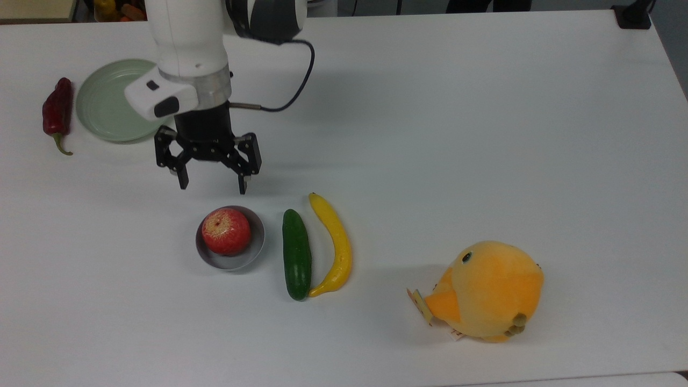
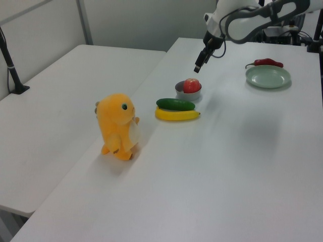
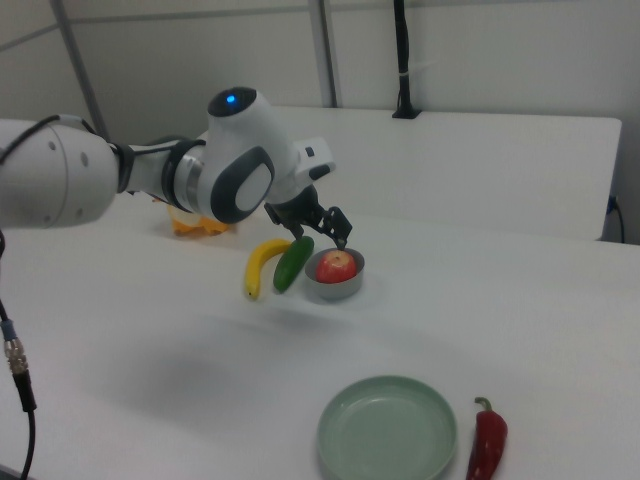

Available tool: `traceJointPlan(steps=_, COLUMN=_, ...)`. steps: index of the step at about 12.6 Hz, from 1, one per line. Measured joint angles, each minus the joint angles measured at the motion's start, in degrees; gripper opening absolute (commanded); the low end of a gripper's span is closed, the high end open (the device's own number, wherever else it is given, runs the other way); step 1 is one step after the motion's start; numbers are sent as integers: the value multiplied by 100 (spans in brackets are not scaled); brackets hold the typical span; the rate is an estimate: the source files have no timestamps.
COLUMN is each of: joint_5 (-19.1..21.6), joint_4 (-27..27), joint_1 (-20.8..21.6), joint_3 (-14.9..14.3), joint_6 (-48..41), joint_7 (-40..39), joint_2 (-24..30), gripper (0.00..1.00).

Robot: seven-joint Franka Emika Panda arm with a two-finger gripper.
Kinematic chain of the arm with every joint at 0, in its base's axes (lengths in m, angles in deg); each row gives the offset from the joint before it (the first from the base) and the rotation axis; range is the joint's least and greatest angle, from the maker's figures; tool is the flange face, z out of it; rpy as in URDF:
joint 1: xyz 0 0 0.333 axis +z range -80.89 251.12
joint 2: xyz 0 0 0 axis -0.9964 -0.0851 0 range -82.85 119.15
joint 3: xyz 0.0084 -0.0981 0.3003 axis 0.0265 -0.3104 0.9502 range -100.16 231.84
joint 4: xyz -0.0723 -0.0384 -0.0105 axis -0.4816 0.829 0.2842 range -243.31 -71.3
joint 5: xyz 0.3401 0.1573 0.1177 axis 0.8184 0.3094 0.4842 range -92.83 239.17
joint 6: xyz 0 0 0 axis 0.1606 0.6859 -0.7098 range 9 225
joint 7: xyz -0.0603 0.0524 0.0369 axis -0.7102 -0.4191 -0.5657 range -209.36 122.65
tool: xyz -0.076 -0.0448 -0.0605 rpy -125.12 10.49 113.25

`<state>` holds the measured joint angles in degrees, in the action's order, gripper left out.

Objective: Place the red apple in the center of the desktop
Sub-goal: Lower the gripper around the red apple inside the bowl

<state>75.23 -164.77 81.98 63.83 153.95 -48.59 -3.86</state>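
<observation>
Hand spread wide, empty, hovering above desk at 11 o'clock of red apple in top view. Apple sits in small grey bowl, cucumber at its 3 o'clock.
</observation>
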Motion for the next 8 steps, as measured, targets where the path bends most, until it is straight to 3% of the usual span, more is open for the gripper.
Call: traceJointPlan(steps=8, joint_5=6, joint_4=44, joint_1=32, joint_3=43, joint_6=1025, joint_7=0, joint_2=-694, gripper=100)
